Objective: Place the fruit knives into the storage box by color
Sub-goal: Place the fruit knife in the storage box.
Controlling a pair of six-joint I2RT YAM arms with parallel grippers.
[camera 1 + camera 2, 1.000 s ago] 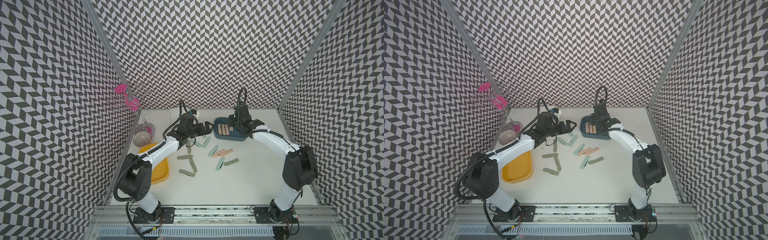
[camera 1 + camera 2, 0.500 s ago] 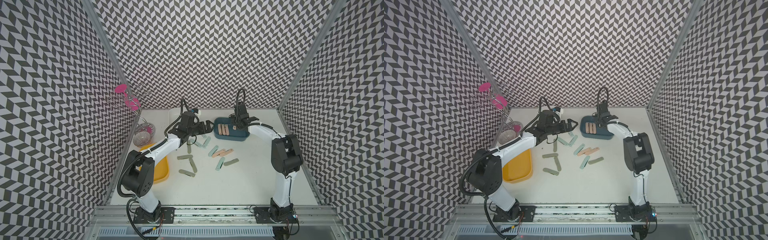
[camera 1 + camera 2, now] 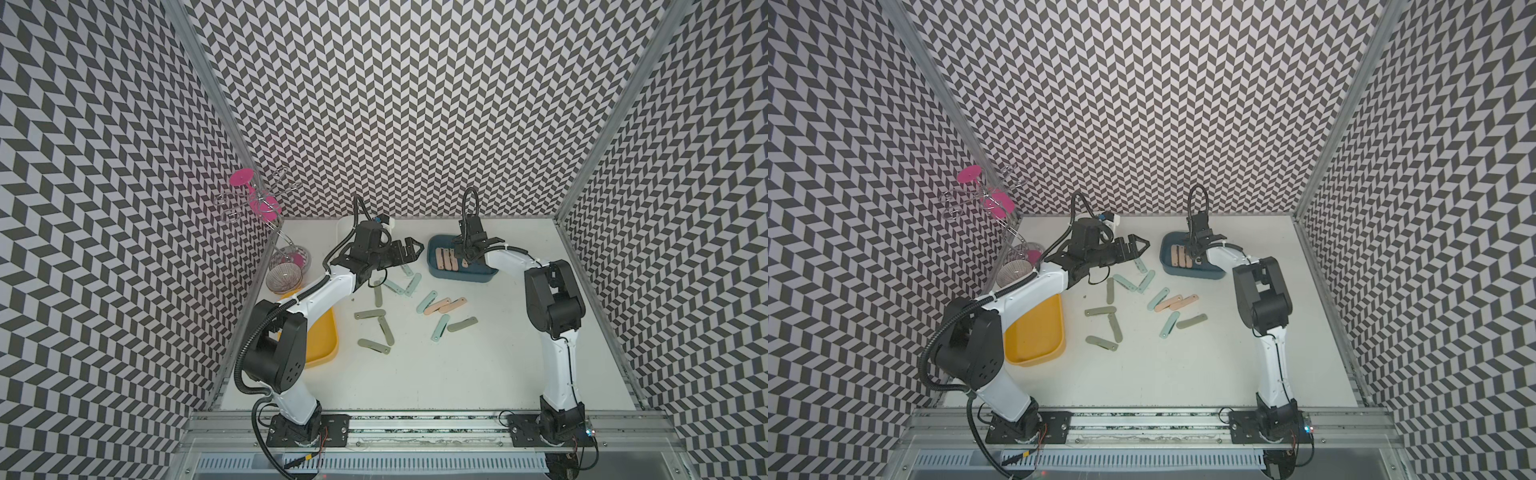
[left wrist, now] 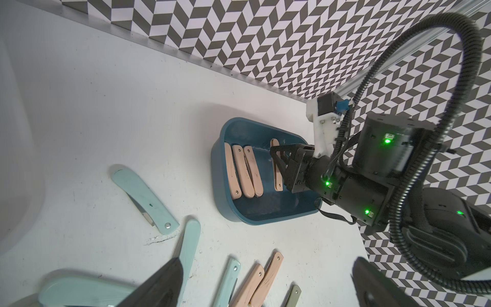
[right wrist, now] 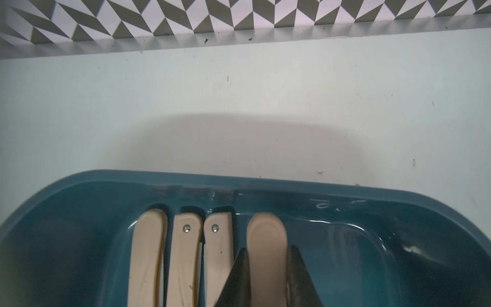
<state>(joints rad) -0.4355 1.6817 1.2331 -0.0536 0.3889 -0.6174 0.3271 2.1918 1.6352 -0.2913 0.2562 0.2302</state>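
On the white bench [image 3: 457, 374], three peach fruit knives [image 4: 243, 172] lie in the blue storage box [image 4: 265, 216], the right hand [image 5: 268, 255] clamps a fourth peach knife [image 5: 266, 231] inside it, and the left hand [image 3: 411, 250], jaws apart, hovers by about twelve unsorted loose knives [image 3: 436, 306].

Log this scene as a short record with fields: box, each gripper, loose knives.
storage box: blue, three peach knives lying side by side inside
right gripper: shut on a fourth peach knife, inside the box
left gripper: open, empty, over the table
loose on table: two peach knives, five mint knives, five olive knives visible
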